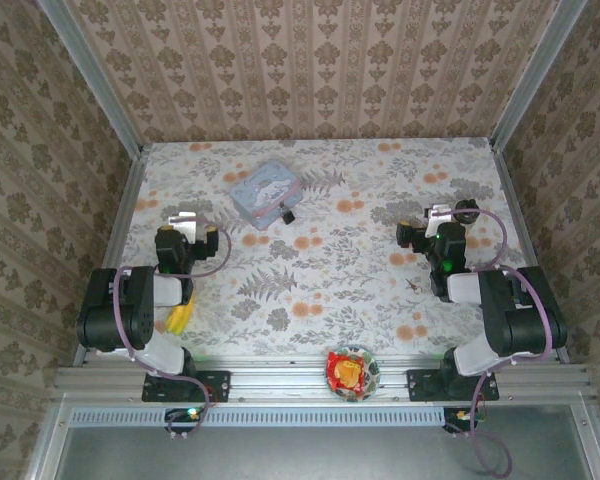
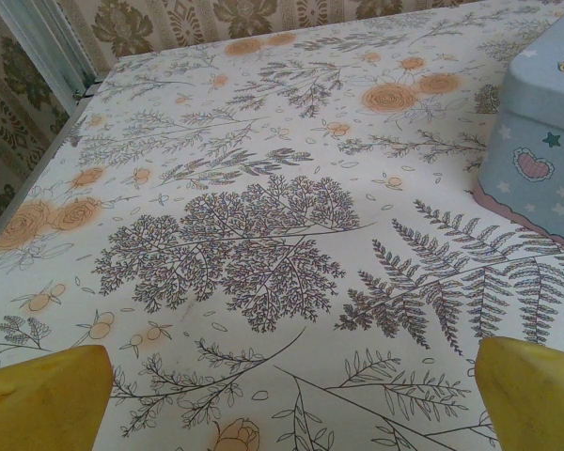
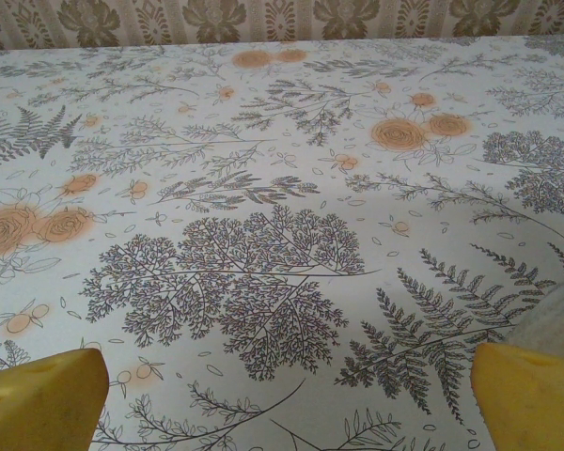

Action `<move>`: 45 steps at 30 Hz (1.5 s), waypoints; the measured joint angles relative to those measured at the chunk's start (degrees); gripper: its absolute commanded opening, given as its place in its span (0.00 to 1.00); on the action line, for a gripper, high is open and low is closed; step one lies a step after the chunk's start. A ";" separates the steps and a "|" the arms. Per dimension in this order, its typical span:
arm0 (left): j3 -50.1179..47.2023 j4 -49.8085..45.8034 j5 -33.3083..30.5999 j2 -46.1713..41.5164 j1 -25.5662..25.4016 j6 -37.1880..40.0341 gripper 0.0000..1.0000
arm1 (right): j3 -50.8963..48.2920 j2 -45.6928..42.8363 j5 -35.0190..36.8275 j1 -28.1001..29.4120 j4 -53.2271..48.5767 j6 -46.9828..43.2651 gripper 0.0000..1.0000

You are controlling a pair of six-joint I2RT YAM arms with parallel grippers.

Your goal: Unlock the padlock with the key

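The padlock (image 1: 286, 214) is a tiny black body lying on the floral table, just off the near right corner of a pale blue tin (image 1: 266, 190). A thin dark sliver that I take for the key (image 1: 412, 285) lies right of centre, close to the right arm. My left gripper (image 1: 185, 216) sits left of the tin; its yellow fingertips (image 2: 42, 399) stand wide apart over bare tablecloth, open and holding nothing. My right gripper (image 1: 438, 213) is behind the key, and its yellow fingertips (image 3: 536, 395) are just as wide, open and empty.
The tin (image 2: 545, 150) fills the right edge of the left wrist view. A glass bowl (image 1: 352, 372) with red and yellow contents rests on the front rail between the arm bases. A yellow piece (image 1: 178, 318) lies by the left arm. Patterned walls enclose the table.
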 measured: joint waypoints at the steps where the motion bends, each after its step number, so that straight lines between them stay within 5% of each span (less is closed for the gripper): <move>1: 0.00 0.00 0.00 0.00 0.00 0.00 1.00 | 0.00 0.00 0.00 0.00 0.00 0.00 1.00; 25: 0.13 -0.79 -0.70 -0.13 0.00 -0.59 1.00 | 0.00 0.00 0.50 0.00 -0.20 0.04 1.00; 31: 0.26 -5.64 -3.54 -6.25 0.00 -1.86 1.00 | 0.02 -0.35 1.60 0.00 -1.09 0.24 1.00; 41: 3.45 -20.02 -4.68 -23.08 0.00 -7.28 1.00 | 5.86 -16.33 7.43 0.22 -21.97 4.83 1.00; 45: 4.70 -27.26 -4.66 -27.74 -0.33 -11.28 1.00 | 8.52 -24.63 10.47 0.22 -35.45 9.03 0.89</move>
